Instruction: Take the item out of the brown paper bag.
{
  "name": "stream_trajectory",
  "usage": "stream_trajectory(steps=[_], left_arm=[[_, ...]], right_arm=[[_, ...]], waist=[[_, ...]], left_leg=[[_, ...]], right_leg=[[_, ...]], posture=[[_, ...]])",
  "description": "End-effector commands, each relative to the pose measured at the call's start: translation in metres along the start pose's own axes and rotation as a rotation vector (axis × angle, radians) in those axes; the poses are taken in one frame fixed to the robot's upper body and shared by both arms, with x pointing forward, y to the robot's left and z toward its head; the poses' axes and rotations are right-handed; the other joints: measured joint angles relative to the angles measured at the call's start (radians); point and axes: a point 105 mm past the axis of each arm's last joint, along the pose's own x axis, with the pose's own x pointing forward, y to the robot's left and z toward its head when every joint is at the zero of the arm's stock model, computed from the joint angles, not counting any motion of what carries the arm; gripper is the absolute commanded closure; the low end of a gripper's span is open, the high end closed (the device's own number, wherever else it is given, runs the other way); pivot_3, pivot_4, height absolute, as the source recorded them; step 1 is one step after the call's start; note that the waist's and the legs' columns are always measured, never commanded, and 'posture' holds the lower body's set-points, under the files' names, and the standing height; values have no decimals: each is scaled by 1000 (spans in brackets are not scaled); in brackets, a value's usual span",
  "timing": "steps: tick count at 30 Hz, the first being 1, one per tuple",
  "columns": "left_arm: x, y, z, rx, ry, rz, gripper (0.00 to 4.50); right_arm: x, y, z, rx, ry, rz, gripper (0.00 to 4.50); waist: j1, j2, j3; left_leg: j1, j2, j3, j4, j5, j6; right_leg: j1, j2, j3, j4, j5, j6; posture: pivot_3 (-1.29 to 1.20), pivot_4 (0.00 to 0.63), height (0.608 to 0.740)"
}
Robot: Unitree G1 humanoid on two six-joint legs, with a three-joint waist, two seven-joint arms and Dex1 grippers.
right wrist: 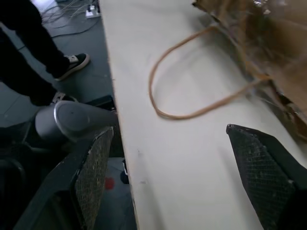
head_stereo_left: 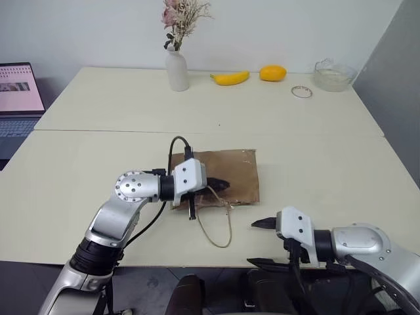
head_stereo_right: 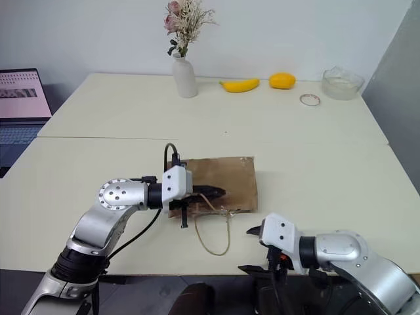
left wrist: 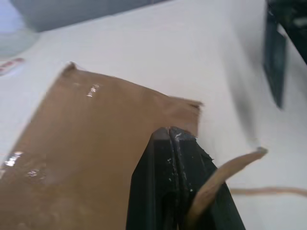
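Lying flat on the cream table (head_stereo_left: 328, 164), the brown paper bag (head_stereo_left: 230, 170) has its mouth edge turned toward the robot. The left gripper (head_stereo_left: 223, 184) reaches in over that near edge from the bag's left side, its two black fingers pressed fully together. In the left wrist view a thin tan handle loop (left wrist: 216, 179) runs up between or alongside the closed fingers (left wrist: 163, 191), so they seem to pinch a handle at the bag's mouth, though the contact itself is hard to make out. A second looped cord handle (head_stereo_left: 220, 230) trails loose from the bag's near edge across the table toward the robot.

The right gripper (head_stereo_left: 262, 224) hovers off the bag's near right corner, close to the table's front edge, pointing toward the loose handle; its fingers (right wrist: 93, 167) stand wide apart and hold nothing.

The sauce bottle cannot be seen; whether it is inside the bag cannot be told.

Well beyond the bag, at the table's far side, stand a white vase with dried flowers (head_stereo_left: 176, 69), a banana (head_stereo_left: 230, 78), an orange fruit (head_stereo_left: 272, 73) and a glass bowl (head_stereo_left: 333, 75). A person's dark trouser leg and shoe (right wrist: 72, 62) are on the floor beside the table.
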Motion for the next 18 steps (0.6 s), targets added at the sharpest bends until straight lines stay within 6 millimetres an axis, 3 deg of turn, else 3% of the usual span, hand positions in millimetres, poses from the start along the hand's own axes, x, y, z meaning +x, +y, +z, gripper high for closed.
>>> stream_trajectory(steps=[1,8,12,15,18], left_arm=[[0,12,14,27,-41,44,4486],[-1,31,20,37,-57,83,4486],[-5,44,22,64,-45,110,4486],[-7,49,23,71,-44,126,4500],[-10,53,25,75,-46,140,4500]], right_arm=[[13,-1,12,-66,-36,47,521],[49,-15,29,-142,-54,125,521],[68,-17,19,-142,-21,152,521],[72,-22,16,-153,-13,123,1113],[73,-29,14,-163,-3,87,2216]], waist=[[-1,0,0],[-2,0,0],[-1,0,0],[-1,0,0],[-1,0,0]], left_leg=[[0,0,0,0,0,0],[1,0,0,0,0,0],[0,0,0,0,0,0],[0,0,-1,0,0,0],[0,0,-1,1,0,0]], right_leg=[[0,0,0,0,0,0],[0,1,0,1,0,0],[0,1,0,1,0,0],[-1,0,1,1,0,0],[-1,-1,1,1,0,0]], posture=[[0,150,740],[0,150,740],[0,150,740],[0,150,740],[0,150,740]])
